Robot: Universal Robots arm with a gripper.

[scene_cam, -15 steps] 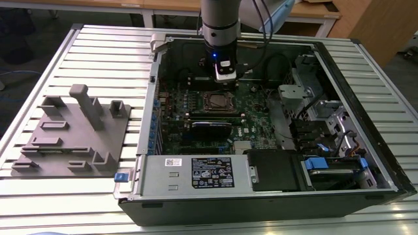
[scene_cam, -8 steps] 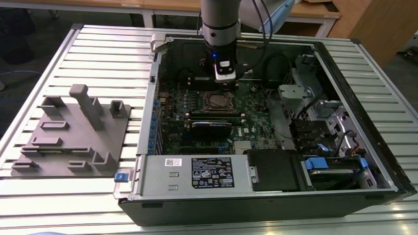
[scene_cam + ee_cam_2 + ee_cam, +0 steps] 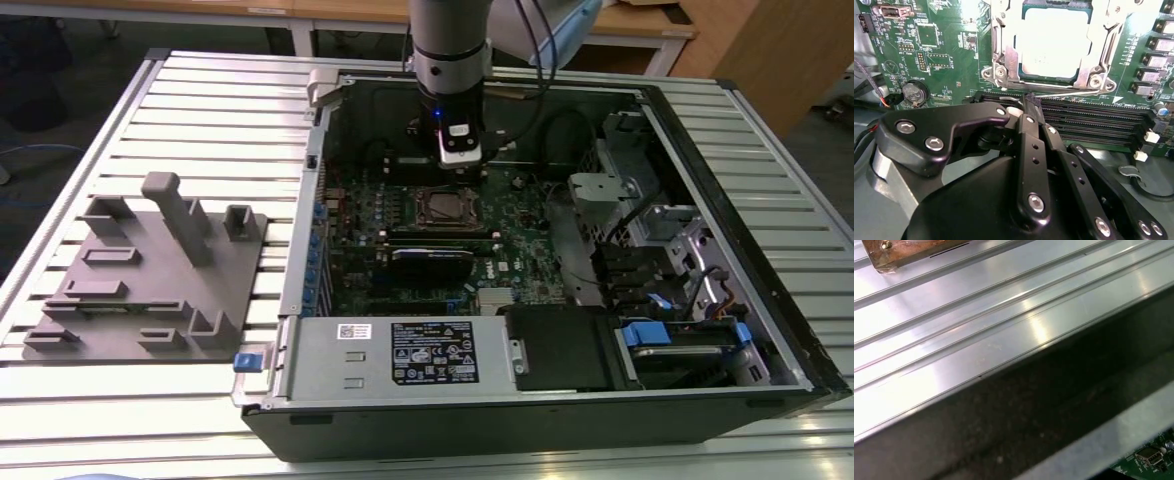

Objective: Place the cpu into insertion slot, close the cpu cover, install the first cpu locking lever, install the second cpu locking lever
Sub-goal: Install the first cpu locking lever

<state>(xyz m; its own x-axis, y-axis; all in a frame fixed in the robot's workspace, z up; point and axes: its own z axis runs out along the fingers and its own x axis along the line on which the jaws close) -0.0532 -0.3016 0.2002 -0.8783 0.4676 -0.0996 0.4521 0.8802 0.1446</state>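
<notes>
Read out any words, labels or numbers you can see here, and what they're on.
Nothing can be read:
Black label on the silver box: print too small to read.
White sticker beside it: too small.
White markings on the motherboard: too blurred to read.
</notes>
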